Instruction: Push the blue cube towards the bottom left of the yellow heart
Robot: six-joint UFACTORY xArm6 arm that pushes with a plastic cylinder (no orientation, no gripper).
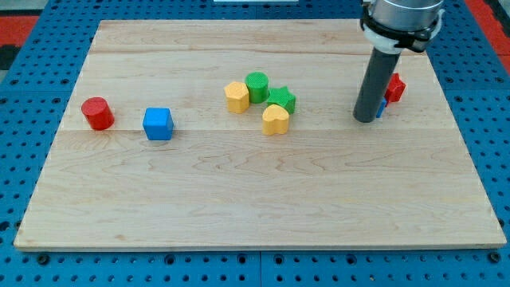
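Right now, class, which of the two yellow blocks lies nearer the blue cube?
The yellow hexagon-like block, left of the yellow heart, lies nearer the blue cube.

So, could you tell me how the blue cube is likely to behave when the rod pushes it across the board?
The blue cube sits flat on a broad face, so it should slide rather than roll or tip. The wooden board looks smooth, so it probably moves easily. An off-centre push would likely turn it. My tip is far off at the view's right.

Eight blocks lie on one wooden board [119, 199]: two red [97, 113] [394, 86], two blue [158, 123] [381, 108], two yellow [237, 96] [275, 119], two green [256, 85] [282, 99]. One dark rod [371, 84] stands at right.
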